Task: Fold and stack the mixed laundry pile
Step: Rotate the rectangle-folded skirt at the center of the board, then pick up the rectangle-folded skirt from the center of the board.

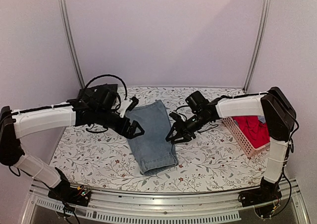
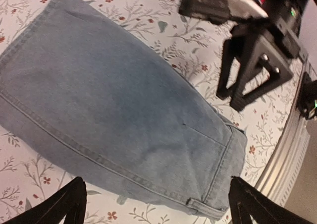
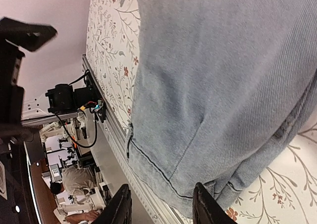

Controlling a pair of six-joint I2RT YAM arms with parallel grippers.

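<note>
Denim piece (image 1: 152, 135) flat, waistband end nearest bases, long axis near-to-far, btwn both grippers. Left gripper (image 1: 136, 131) just off its L edge, right gripper (image 1: 172, 137) off R edge; both fingers apart, empty. Judged: pinch both near corners level, carry evenly to far hem. Red garment (image 1: 252, 126) out past right gripper.

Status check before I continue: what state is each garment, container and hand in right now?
Faded light-blue denim garment: folded, lying flat.
Red garment: crumpled, unfolded, inside the basket.
Pink slatted plastic basket: upright, holding the red garment.
Left hand: open, empty, at the denim's left edge.
Right hand: open, empty, at the denim's right edge.
</note>
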